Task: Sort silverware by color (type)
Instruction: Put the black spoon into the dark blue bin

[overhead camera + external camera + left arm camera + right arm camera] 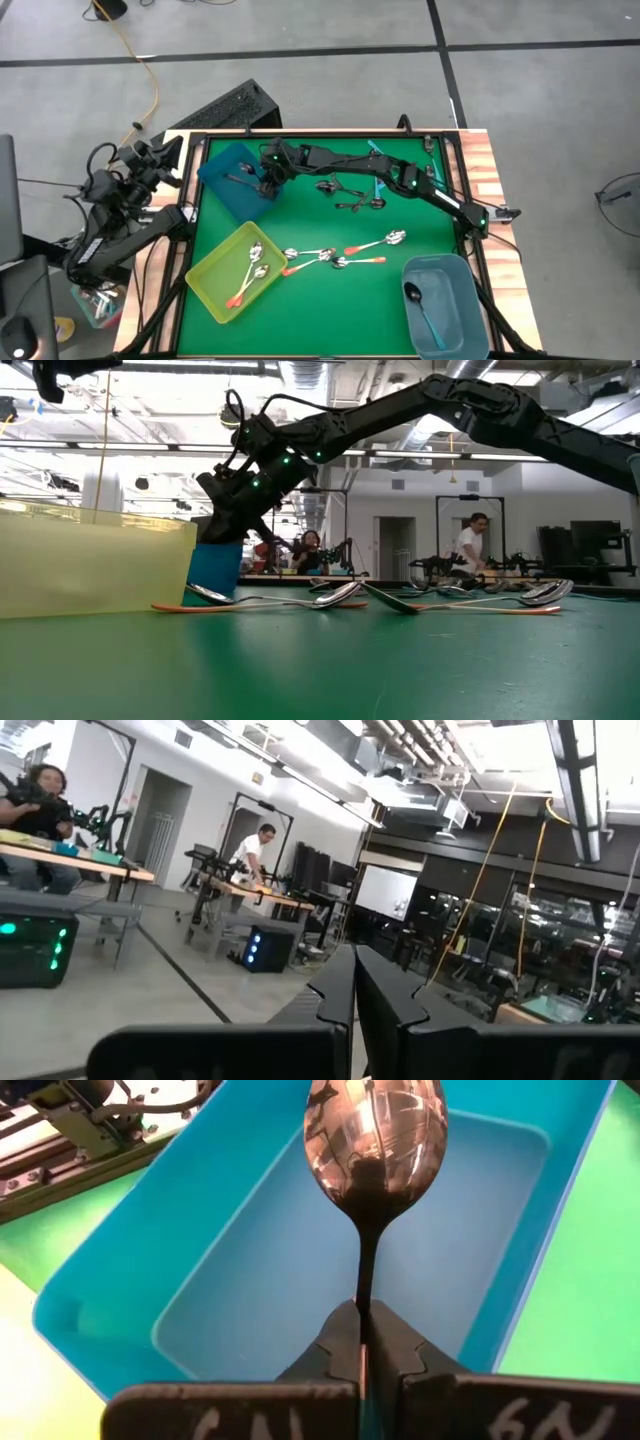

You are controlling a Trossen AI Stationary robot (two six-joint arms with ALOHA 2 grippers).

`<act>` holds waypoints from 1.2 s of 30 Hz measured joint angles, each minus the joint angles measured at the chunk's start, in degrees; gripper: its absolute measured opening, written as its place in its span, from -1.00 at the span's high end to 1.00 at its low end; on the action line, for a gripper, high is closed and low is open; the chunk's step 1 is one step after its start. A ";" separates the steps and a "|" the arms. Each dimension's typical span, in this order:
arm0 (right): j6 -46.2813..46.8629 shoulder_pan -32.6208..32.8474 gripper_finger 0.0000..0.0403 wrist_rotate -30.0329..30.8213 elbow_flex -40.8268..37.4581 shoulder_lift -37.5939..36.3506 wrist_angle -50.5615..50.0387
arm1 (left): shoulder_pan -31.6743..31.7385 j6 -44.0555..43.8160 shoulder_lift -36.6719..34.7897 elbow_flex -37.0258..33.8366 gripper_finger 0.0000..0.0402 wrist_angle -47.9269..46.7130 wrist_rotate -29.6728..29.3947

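Observation:
My right gripper [364, 1342] reaches across the table and hangs over the dark blue bin [232, 172], shut on an all-dark spoon [375, 1130]. The spoon's bowl sticks out ahead of the fingers, above the bin's floor [300, 1270]. In the low view this gripper [222, 520] is above the same bin [215, 575]. Dark spoons [352, 194] and orange-handled spoons [340, 256] lie flat on the green mat. My left gripper [354, 995] is shut on nothing, parked off the table's left edge [130, 185] and pointing into the room. My right gripper pinches the dark spoon's thin handle [365, 1295] between its two fingers, close below the bowl. The handle runs along the fingers and the rest of it is hidden between them. The spoon is lifted clear, its bowl held out over the blue bin.
A yellow-green bin [235, 270] at the near left holds orange-handled spoons. A light blue bin [445, 300] at the near right holds one teal-handled spoon [418, 305]. A wooden rim [480, 150] frames the mat. People work at benches in the room behind.

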 joint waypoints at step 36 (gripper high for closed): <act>-17.06 -14.95 0.44 9.45 -6.65 -25.61 -52.22 | 0.00 -4.47 0.02 -1.60 1.00 1.12 -6.64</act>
